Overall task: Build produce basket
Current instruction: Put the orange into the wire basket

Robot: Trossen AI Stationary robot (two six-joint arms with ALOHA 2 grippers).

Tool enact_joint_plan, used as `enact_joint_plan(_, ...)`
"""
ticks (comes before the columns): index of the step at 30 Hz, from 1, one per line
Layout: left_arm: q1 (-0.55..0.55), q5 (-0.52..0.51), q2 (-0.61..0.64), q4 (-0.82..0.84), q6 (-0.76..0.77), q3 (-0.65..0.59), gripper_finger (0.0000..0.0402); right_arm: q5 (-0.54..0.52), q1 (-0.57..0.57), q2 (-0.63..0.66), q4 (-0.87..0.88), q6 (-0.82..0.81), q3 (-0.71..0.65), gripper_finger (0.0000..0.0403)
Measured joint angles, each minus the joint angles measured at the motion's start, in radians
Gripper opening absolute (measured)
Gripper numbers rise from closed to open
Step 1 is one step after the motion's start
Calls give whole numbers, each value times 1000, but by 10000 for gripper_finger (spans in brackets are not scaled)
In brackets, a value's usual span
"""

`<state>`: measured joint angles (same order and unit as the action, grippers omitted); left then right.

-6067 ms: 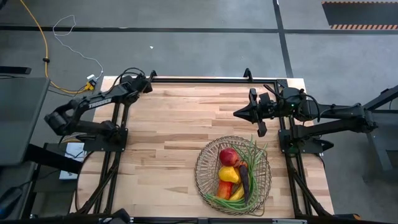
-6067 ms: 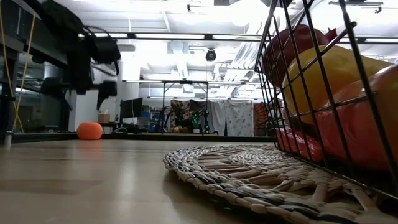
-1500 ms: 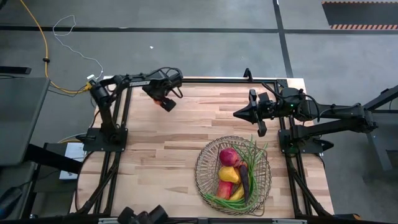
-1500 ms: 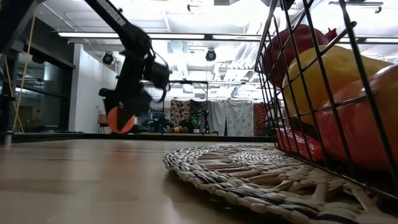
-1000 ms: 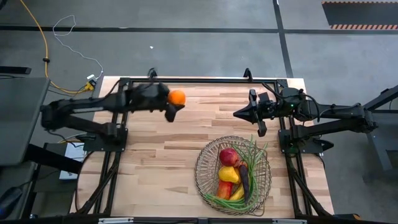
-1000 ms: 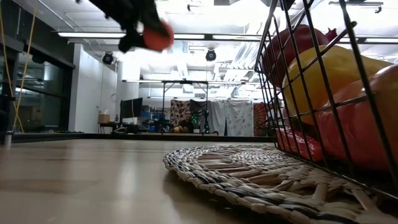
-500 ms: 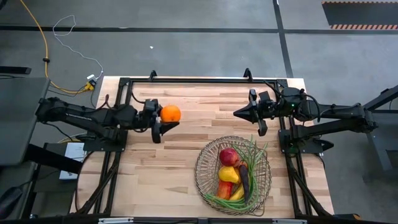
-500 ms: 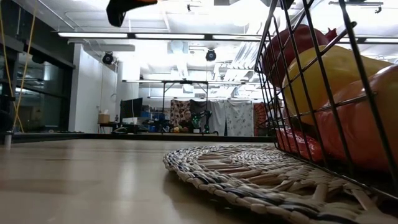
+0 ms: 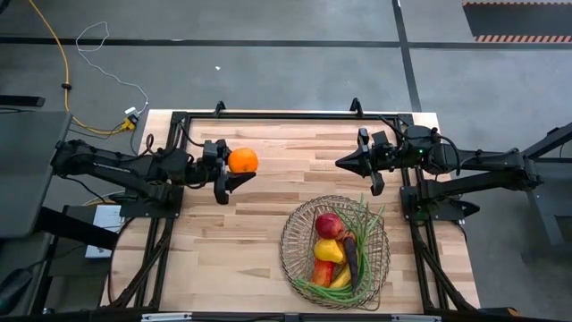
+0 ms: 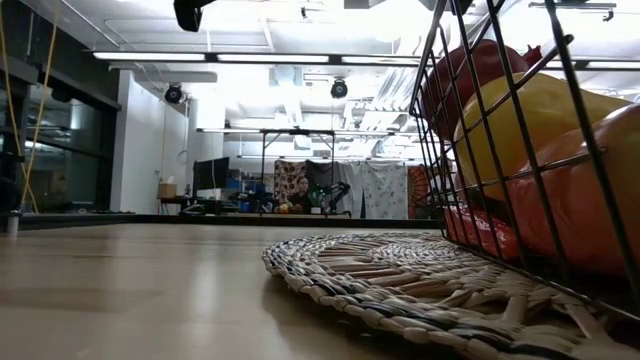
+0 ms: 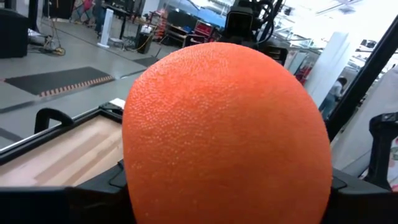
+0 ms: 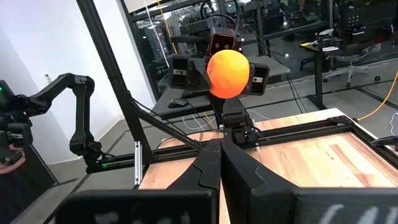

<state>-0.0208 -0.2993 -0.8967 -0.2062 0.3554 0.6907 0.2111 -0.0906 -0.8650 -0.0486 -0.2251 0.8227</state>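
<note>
Orange [image 9: 243, 160] sits clamped in my left claw [image 9: 234, 167] above the surface [image 9: 268, 224]; right claw [image 9: 343, 164] idles fully closed, empty, near the basket [image 9: 290, 255].

Right gripper [image 12: 219, 163]: two dark fingers pressed together, tips meeting over the pale wooden tabletop [image 12: 311, 155]. Left gripper [image 12: 227, 74], farther off: clamped on a round orange toy fruit [image 12: 227, 73], raised above the table. Black metal table frame [image 12: 323, 127]. Room behind: glass partition, desks, cables.
</note>
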Motion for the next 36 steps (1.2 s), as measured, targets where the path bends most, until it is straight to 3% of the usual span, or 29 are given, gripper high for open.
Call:
enact_joint_plan(9,-2,20,-57,1,-11,4,245,-54,0,0,-17,-2,0,0)
enact_joint_plan(16,-88,143,-344,-1,-74,159,245,-154,0,0,-74,-2,0,0)
enact_joint_plan(25,-245,195,-817,13,-104,569,245,-209,0,0,-90,9,0,0)
enact_joint_plan(32,-282,184,-1144,223,-157,995,245,-208,0,0,-91,24,0,0)
enact_joint_plan(36,-280,183,-1286,278,-167,1169,245,-208,0,0,-91,24,0,0)
